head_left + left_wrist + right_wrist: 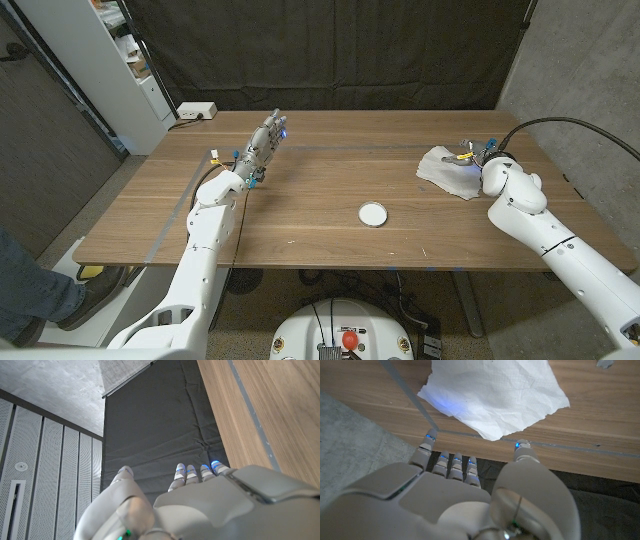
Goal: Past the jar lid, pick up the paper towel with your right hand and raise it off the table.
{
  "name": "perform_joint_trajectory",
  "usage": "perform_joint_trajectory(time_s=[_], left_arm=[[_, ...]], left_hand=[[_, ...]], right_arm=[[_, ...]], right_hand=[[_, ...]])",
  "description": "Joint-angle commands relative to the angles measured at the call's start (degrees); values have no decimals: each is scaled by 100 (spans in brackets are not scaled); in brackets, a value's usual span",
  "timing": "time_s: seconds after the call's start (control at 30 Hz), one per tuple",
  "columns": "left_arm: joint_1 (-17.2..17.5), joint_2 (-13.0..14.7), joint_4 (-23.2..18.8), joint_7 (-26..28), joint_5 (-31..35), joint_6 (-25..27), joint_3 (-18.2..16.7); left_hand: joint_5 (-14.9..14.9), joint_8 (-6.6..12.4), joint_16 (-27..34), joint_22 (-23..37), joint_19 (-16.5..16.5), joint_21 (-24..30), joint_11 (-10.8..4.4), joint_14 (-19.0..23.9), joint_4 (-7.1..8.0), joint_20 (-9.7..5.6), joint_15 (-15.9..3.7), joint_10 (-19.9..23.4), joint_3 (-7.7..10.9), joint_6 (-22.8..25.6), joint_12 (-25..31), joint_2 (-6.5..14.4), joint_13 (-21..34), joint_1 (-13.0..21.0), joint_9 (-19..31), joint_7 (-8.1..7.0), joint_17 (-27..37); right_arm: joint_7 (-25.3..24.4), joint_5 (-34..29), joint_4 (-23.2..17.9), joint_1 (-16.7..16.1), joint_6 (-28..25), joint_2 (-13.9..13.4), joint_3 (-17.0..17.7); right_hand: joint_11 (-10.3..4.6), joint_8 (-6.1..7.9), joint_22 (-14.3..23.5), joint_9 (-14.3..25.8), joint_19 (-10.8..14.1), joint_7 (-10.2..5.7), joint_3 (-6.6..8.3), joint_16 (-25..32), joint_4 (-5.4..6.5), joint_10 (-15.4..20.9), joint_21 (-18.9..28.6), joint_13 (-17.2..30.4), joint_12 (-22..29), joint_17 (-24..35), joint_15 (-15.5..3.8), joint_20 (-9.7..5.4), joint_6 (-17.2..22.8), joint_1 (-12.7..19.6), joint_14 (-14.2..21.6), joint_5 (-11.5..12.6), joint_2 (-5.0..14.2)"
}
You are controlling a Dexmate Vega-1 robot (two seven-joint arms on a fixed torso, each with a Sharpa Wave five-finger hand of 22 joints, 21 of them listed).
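The right robot hand hovers, fingers apart, apparently just short of the crumpled paper towel.

A wooden table carries a white jar lid at about five o'clock from its middle. A crumpled white paper towel lies flat at about two o'clock, well apart from the lid, near the right edge.
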Motion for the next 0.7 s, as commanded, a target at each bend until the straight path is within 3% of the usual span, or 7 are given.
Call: perform_joint_trajectory(time_s=[0.03, 0.7], left_arm=[[10, -19, -72, 29, 33, 33, 40], [44, -8, -205, 97, 81, 130, 85]], left_hand=[[-12, 38, 10, 16, -589, -17, -18, 16, -24, 30, -12, -14, -3, 49, -1, 48, 32, 25, 27, 21, 27], [-13, 33, 10, 17, -593, -27, -20, 17, -36, 45, -21, -6, -9, 52, 1, 56, 32, 19, 27, 21, 27]], right_arm=[[40, 93, 116, 68, -108, -72, -49], [112, 228, 428, 304, -193, -126, -223]], right_hand=[[50, 7, 8, 19, 64, -6, -3, -3, -49, -27, -15, 9, 3, 14, 10, -10, 5, 98, 50, 14, -5], [-24, 23, 10, 19, 66, -41, 18, -12, -140, -50, -38, 8, -6, 15, -16, -8, 37, 228, 40, 65, -38]])
